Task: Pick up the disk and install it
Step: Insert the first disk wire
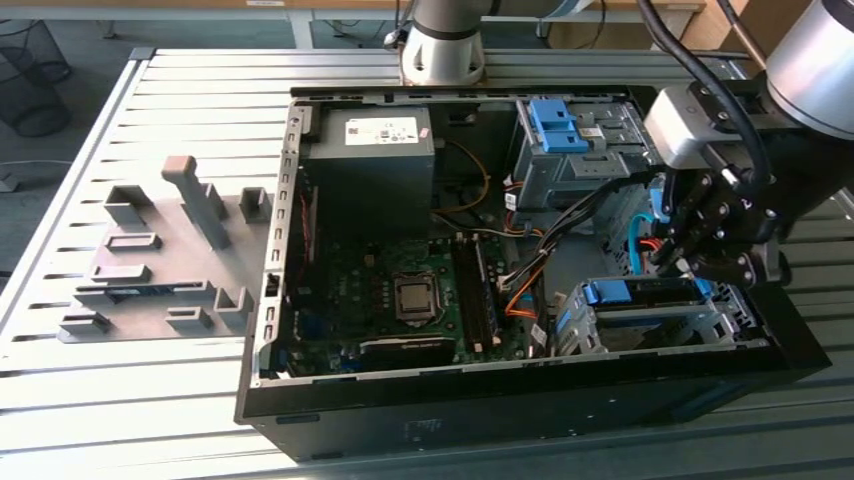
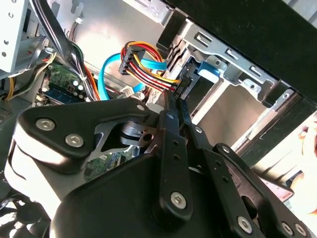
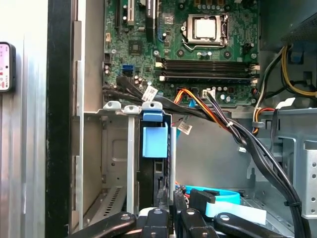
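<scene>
1. A workshop or lab bench: an open computer case (image 1: 507, 260) lies on a slatted metal table (image 1: 160, 90).
2. Grey fixture blocks (image 1: 160, 260) sit beside it.
3. A wire wastebasket (image 1: 30, 75) stands on the floor.

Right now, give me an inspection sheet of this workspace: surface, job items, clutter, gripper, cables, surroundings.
Surface: slatted metal table carrying an open computer case.
Job's things: the disk with blue caddy rails sits in the metal drive cage at the case's front corner.
Clutter: grey fixture blocks at the exterior view's left; power supply and spare blue bracket inside the case.
Grippers: gripper beside the cage, fingers closed together, holding nothing visible.
Cables: red-yellow-black power bundle and blue data cable near the disk.
Surroundings: wire bin on the floor.
</scene>
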